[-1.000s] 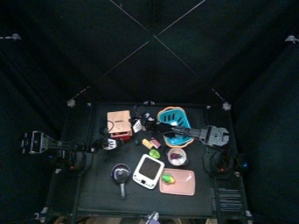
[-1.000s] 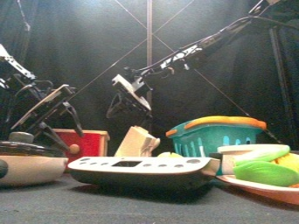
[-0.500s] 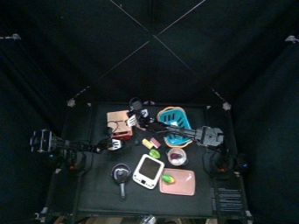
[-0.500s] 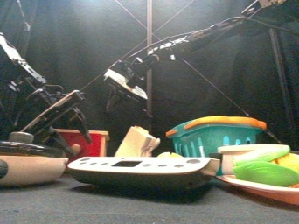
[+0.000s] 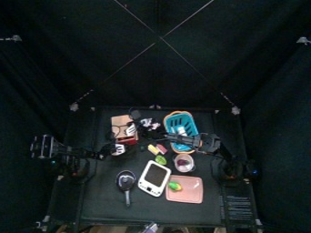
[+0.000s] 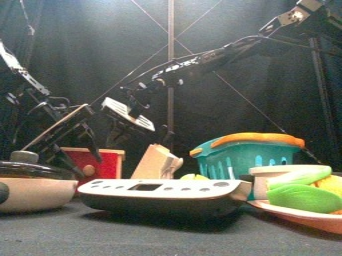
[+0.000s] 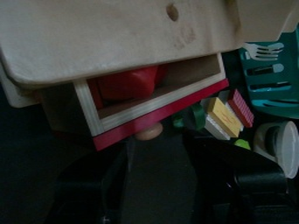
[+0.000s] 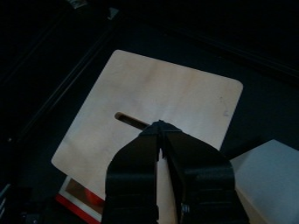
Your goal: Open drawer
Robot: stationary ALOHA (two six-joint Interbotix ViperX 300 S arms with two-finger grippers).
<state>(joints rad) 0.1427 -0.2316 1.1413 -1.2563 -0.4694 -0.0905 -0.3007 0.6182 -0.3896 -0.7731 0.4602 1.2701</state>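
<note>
The drawer (image 5: pixel 122 125) is a pinkish-tan cabinet at the table's back left, with its red front (image 6: pixel 91 160) facing my left arm. In the left wrist view the red-fronted drawer (image 7: pixel 158 109) stands pulled partly out. Something red lies inside it, and its small round knob (image 7: pixel 146 131) is just ahead of my jaws. My left gripper (image 7: pixel 163 179) is open, with nothing between its jaws. My right arm reaches across from the right. Its gripper (image 8: pixel 160 131) hangs over the cabinet's tan top (image 8: pixel 176 96), its jaws drawn together on nothing. I cannot tell whether it touches the top.
A teal basket (image 5: pixel 181 121) stands right of the cabinet. Nearer the front lie a white device (image 5: pixel 152 177), a pink board (image 5: pixel 188 191) with green items, a small bowl (image 5: pixel 184 162) and a dark pan (image 5: pixel 125 182). Curtains ring the table.
My right gripper has moved left from just beside the cabinet to above it, and its jaws have narrowed. The left gripper has stayed at the drawer front.
</note>
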